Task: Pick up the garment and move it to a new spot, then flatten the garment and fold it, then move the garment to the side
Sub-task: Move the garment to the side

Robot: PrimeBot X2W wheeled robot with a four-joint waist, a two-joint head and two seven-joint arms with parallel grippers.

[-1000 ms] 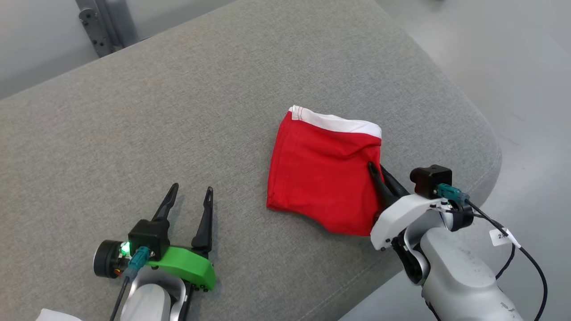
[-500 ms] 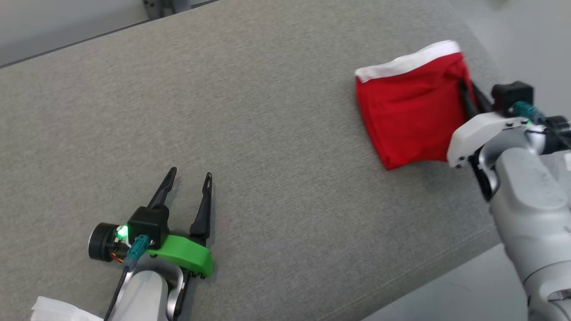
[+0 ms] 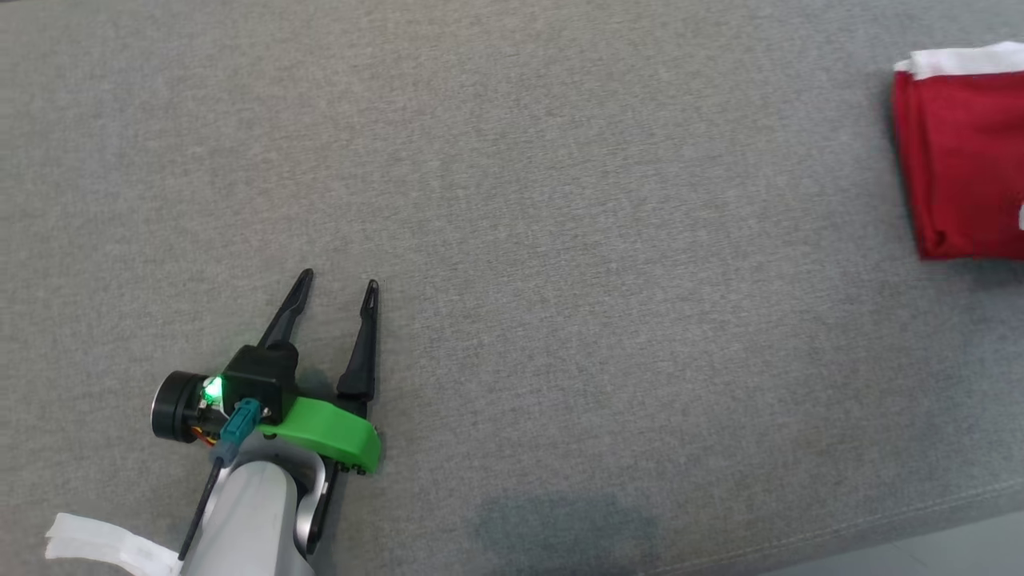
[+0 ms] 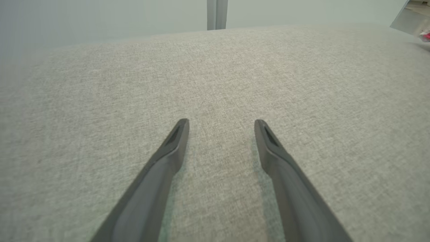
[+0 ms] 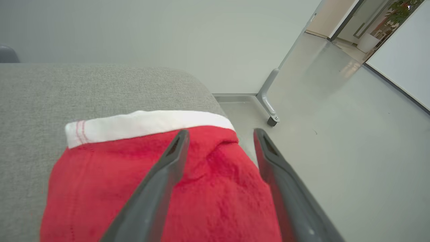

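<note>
Right wrist view: the right claw (image 5: 220, 132) stands open, empty, its fingers astride the folded red garment (image 5: 100, 174) just beneath. It looks soft, light, limp; better to pinch the thick folded edge between the fingers.

The right tool (image 5: 220, 132) has its two long dark fingers (image 5: 158, 188) spread wide, with nothing pinched between them. Beneath them lies a red cloth garment (image 5: 100, 174) with a white band (image 5: 141, 124) along its far edge, resting on the grey fabric-covered desk (image 5: 40, 90) near its rounded corner. The finger on this view's left crosses over the red cloth. The other runs along the garment's edge, with pale grey floor (image 5: 352, 134) behind it. A wrinkled hump of cloth sits between the two fingers. Beyond the desk, a grey metal leg (image 5: 267, 101) slants down to the floor before a plain pale wall (image 5: 168, 30).
</note>
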